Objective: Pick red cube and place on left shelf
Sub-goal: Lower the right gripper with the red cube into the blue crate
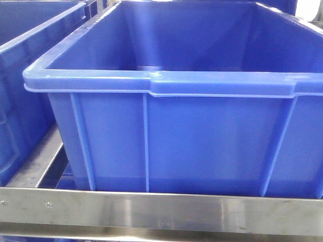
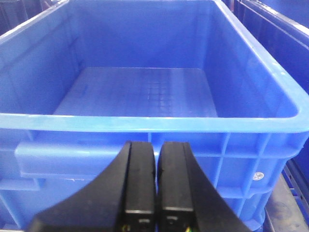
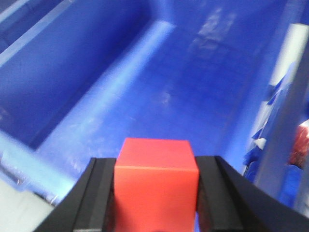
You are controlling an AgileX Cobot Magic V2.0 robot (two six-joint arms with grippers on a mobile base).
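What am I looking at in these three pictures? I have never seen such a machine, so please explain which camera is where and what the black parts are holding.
This is a robot with two arms, and each arm ends in a black two-fingered gripper. One picture comes from a camera on the robot's front. It shows a large blue crate standing on a grey metal shelf, behind the shelf's steel front rail. The other two pictures come from cameras on the wrists, looking forward past the fingers. In the left wrist view, the left gripper is shut and holds nothing. It faces a blue crate whose inside looks empty. In the right wrist view, the right gripper clamps a red cube between its fingers, above the blurred floor of a blue crate. I cannot tell whether these are the same crate.
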